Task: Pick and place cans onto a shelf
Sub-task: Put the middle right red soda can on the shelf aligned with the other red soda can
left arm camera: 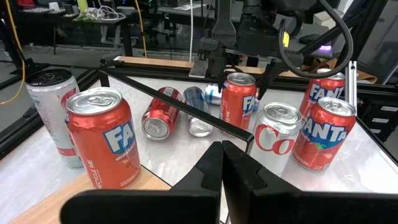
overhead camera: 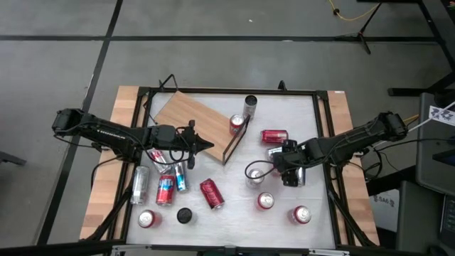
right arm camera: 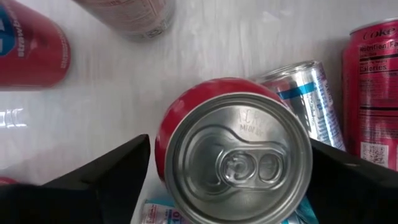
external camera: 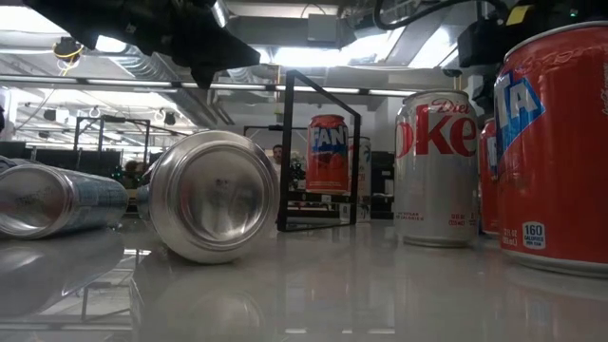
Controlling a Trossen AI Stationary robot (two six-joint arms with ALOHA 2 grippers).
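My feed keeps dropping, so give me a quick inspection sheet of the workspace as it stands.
Surface: white table.
Job's things: one red can upright on the wooden shelf; other cans standing or lying on the table.
Clutter: none seen.
Grippers: left gripper shut, empty, over the shelf edge; right gripper open around an upright red can.
Cables: black loop by the right gripper.
Surroundings: grey floor, stands.

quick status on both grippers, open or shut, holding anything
Left gripper: shut, holding nothing, above the shelf.
Right gripper: jaws open either side of an upright red can, not gripping it.
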